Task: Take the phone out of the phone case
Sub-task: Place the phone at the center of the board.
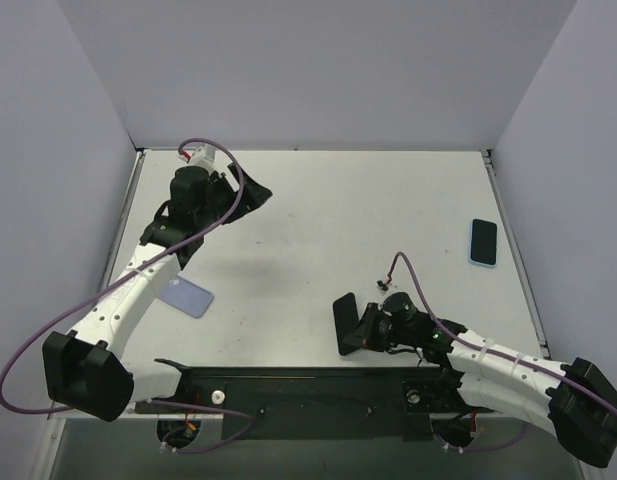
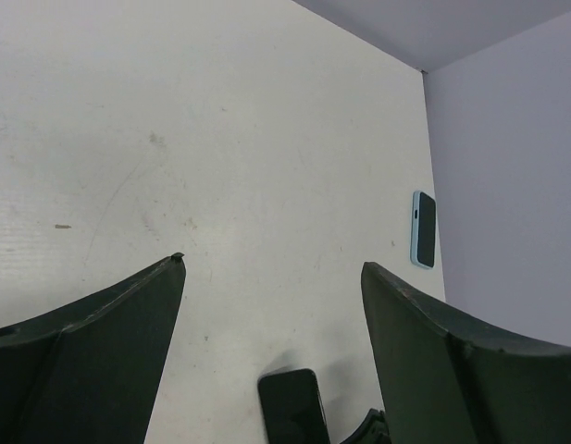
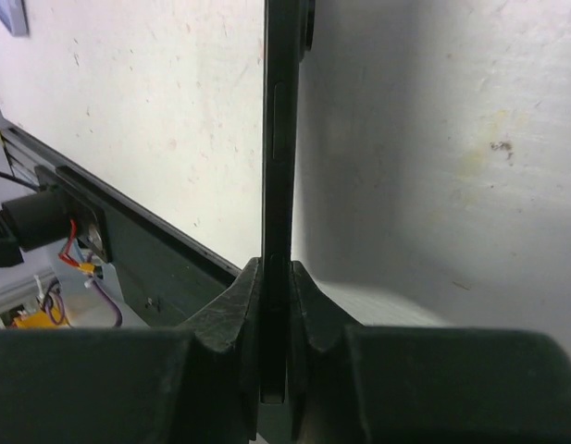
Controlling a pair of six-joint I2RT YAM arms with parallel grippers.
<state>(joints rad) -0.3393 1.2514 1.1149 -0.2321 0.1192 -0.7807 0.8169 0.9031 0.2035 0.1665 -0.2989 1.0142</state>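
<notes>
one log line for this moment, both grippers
left gripper: open, empty | right gripper: shut on thin black phone | pale blue flat case: lying flat, not held

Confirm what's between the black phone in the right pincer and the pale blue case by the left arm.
Nothing: top view shows only bare table between the black phone and the pale blue case.

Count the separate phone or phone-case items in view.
3. A black phone is clamped on edge in the right gripper. A blue-cased phone lies flat near the table's right edge. A pale blue case is partly covered by the left arm. Nothing else appears hidden.
</notes>
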